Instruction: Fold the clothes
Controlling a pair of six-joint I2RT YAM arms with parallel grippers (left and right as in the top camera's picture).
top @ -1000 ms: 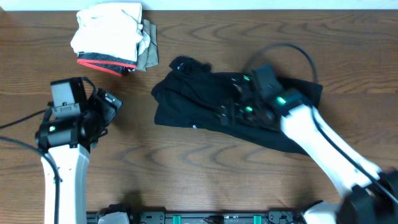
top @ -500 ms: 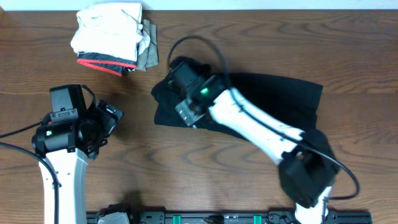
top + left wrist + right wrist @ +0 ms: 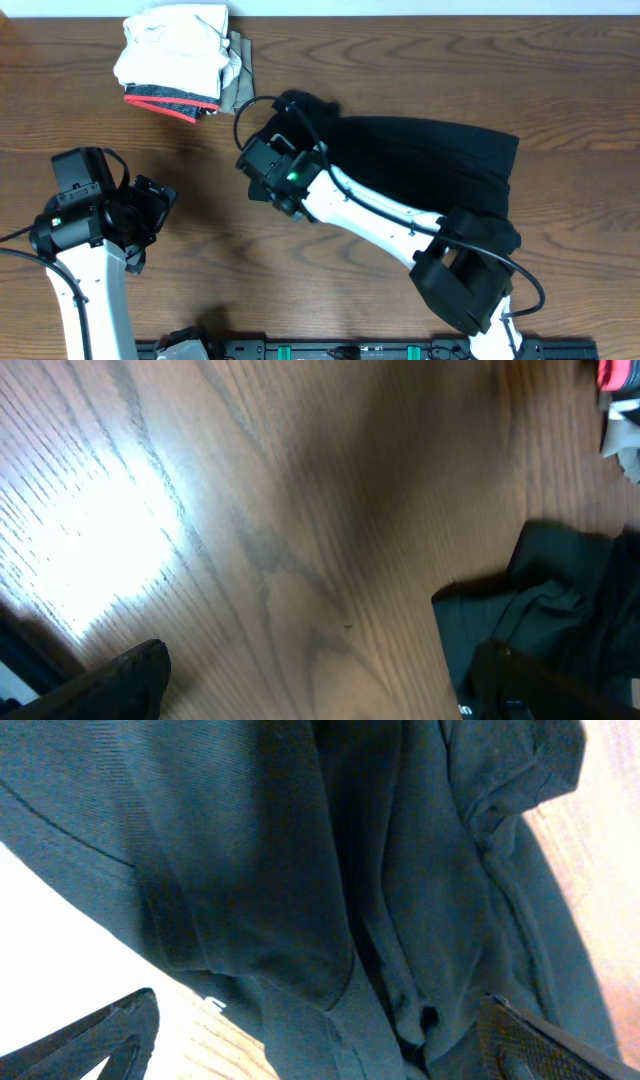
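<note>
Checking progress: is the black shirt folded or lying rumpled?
Rumpled, not folded: the black shirt lies spread across the table, creased and bunched at one end.

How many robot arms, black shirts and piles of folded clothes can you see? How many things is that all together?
Robot arms: 2, the left arm and the right arm
Black shirt: 1
Pile of folded clothes: 1
Total: 4

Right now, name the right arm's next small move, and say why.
Probably lower the right claw onto the left edge of the black shirt and close on it. The claw hangs open right over that bunched edge and holds nothing. The shirt lies rumpled on the table, not yet folded, so an edge has to be gripped first.
</note>
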